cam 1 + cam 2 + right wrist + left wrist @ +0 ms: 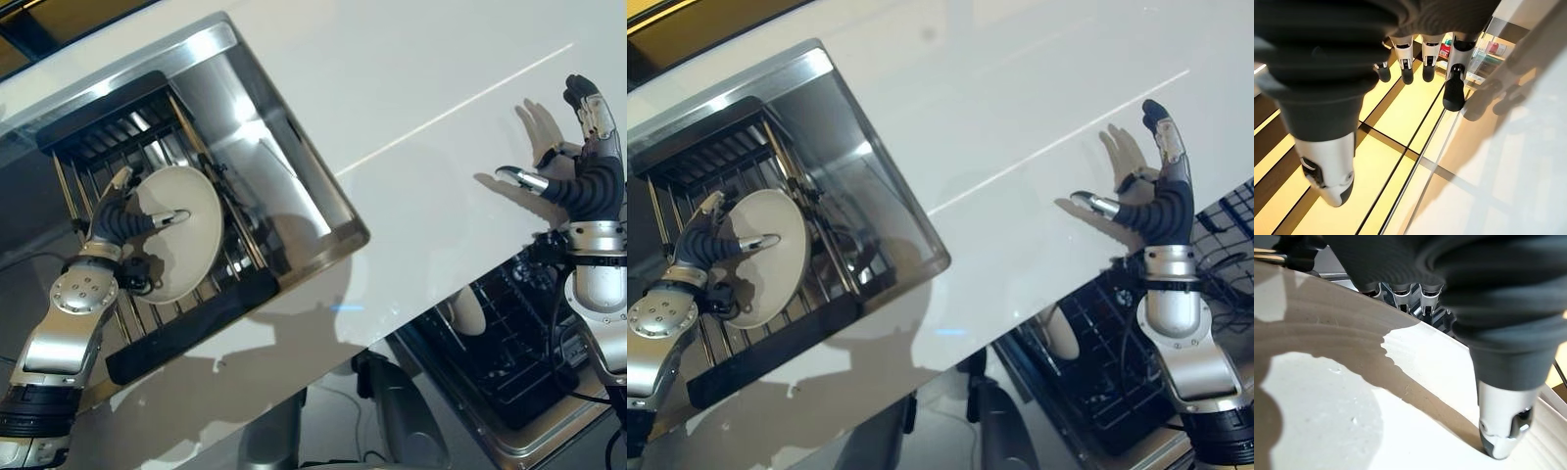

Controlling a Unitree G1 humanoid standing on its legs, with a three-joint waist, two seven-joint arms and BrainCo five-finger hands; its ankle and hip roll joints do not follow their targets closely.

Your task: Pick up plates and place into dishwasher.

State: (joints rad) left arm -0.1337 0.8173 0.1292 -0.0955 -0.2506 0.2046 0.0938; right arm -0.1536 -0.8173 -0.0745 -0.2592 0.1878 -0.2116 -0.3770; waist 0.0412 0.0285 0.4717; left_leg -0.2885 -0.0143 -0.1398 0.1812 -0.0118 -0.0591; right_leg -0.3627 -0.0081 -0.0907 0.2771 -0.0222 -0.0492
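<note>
A cream plate (186,245) stands tilted on the wire rack (186,328) in the steel sink (294,186). My left hand (113,220) is open around its left rim, thumb across the front face and fingers behind. In the left wrist view the thumb (1503,426) presses on the plate (1327,421). My right hand (588,186) is raised above the white counter (392,78) at the right, fingers straight and spread, holding nothing. Another cream plate (470,313) stands upright in the dishwasher's black rack (509,343) below the counter edge.
The sink's steel walls close in around the rack on the left. The open dishwasher lies at the lower right, beneath the counter's front edge. A broad stretch of white counter separates the sink from my right hand.
</note>
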